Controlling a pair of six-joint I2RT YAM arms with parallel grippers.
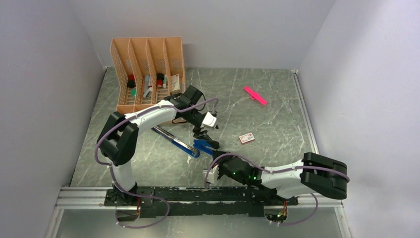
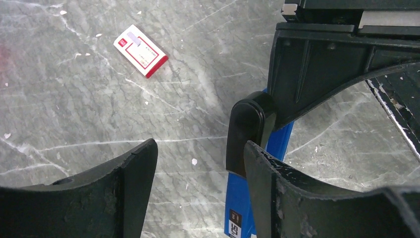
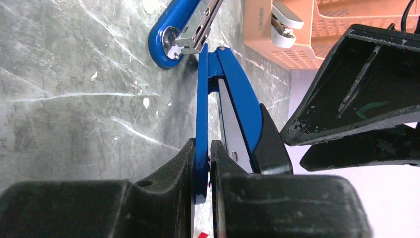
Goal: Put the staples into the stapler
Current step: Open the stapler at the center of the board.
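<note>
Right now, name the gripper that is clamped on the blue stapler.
The right gripper: it is pinched shut on a thin blue plate of the stapler. The left gripper stands open next to the black end of that stapler, holding nothing.

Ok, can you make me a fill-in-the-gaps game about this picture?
The stapler held by the right gripper is coloured ____.
The left gripper is ____.
The rack at the far left is coloured ____.
Missing words: blue, open, orange.
</note>
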